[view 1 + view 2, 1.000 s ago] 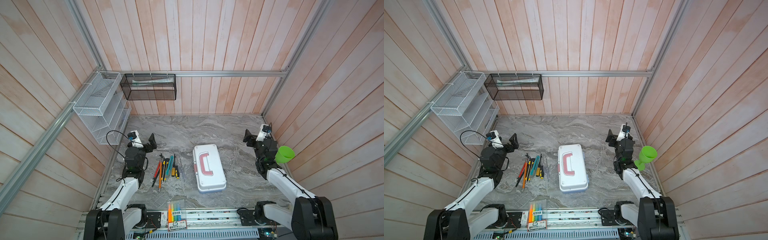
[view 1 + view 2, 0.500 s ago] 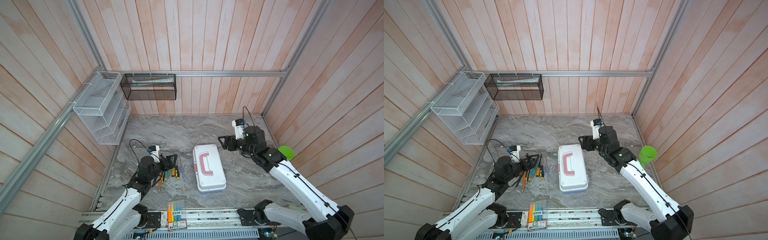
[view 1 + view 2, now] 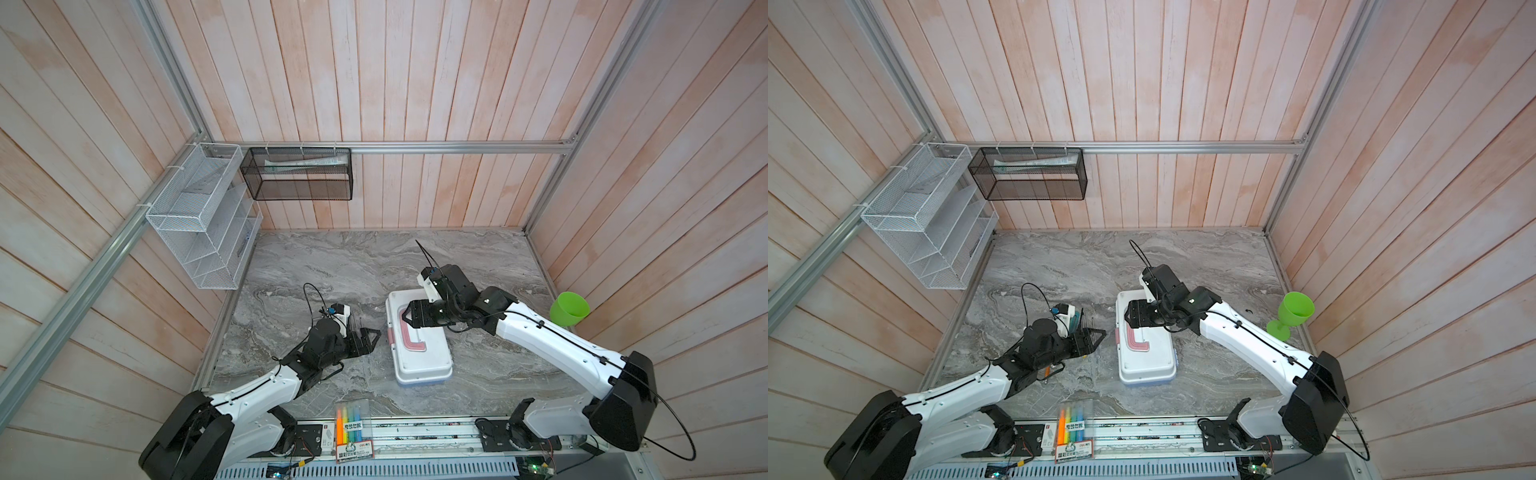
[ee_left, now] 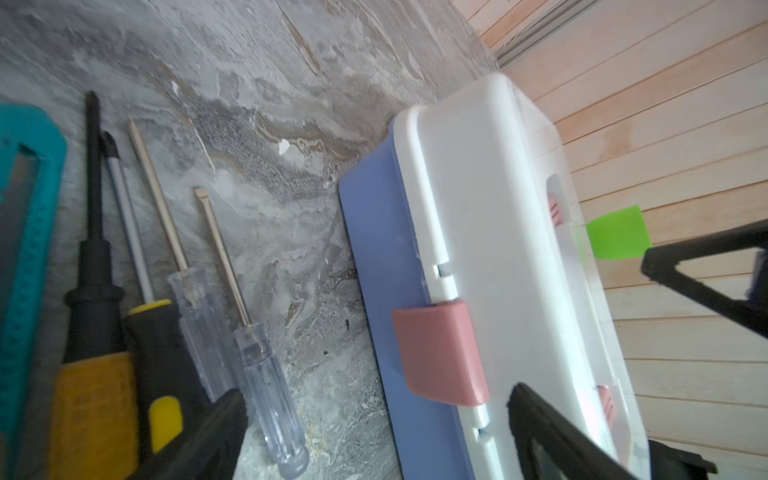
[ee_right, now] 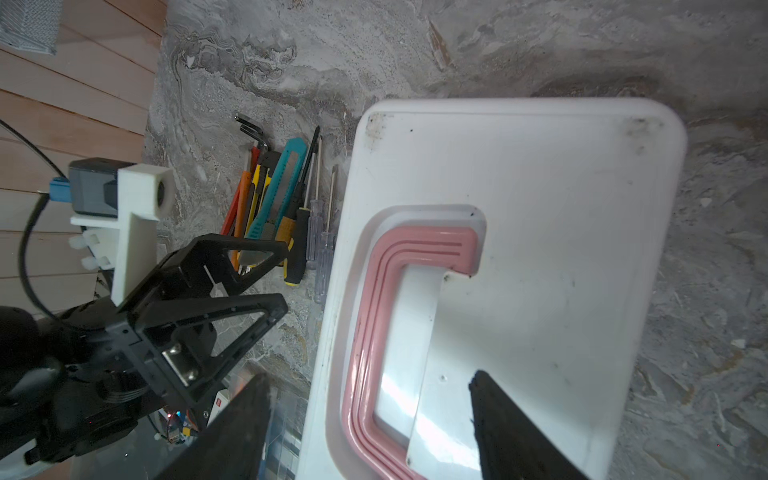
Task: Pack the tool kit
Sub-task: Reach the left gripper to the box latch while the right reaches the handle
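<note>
The tool kit (image 3: 422,353) lies shut on the marble table, a white lid with a pink C-shaped handle (image 5: 374,316) on a light blue base (image 4: 374,257). My right gripper (image 5: 370,376) hangs open over the lid's far end (image 3: 411,318), its fingers either side of the handle's long bar. Low beside the case's left flank is my left gripper (image 3: 374,338), open and empty, level with a pink latch (image 4: 440,353). Loose screwdrivers (image 4: 266,386) and a teal knife (image 5: 278,187) lie left of the case, mostly hidden under the left arm in both top views.
A green goblet (image 3: 1293,311) stands by the right wall. A clear pack of highlighter pens (image 3: 352,419) lies at the front edge. A white wire rack (image 3: 199,224) and a black mesh basket (image 3: 299,178) hang on the back-left walls.
Both arms have swung in from the sides. The left gripper has passed over the tools to the case's left flank, and the right gripper has come over the handle.
</note>
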You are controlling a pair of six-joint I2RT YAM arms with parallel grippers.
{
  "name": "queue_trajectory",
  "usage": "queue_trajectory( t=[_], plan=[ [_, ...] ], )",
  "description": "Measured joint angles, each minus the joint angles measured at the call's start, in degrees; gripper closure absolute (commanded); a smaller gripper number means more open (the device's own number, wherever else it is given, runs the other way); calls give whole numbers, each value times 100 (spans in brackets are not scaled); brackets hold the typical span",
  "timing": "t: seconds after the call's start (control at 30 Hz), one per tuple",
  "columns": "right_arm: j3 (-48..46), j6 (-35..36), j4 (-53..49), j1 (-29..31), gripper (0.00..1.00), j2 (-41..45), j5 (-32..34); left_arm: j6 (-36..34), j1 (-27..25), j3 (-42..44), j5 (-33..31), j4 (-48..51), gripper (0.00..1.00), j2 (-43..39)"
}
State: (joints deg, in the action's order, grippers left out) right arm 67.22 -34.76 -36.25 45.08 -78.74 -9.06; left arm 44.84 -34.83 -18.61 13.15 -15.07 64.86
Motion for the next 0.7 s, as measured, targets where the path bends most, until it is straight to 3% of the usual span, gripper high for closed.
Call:
queue_trajectory(
  t=[0.23,0.7],
  plan=[
    [94,-221,151,192,25,-444,-107,57,-343,0,-197,-254,0,367],
    [114,-428,474,313,25,-903,-151,85,-361,0,-470,-291,0,426]
  ],
)
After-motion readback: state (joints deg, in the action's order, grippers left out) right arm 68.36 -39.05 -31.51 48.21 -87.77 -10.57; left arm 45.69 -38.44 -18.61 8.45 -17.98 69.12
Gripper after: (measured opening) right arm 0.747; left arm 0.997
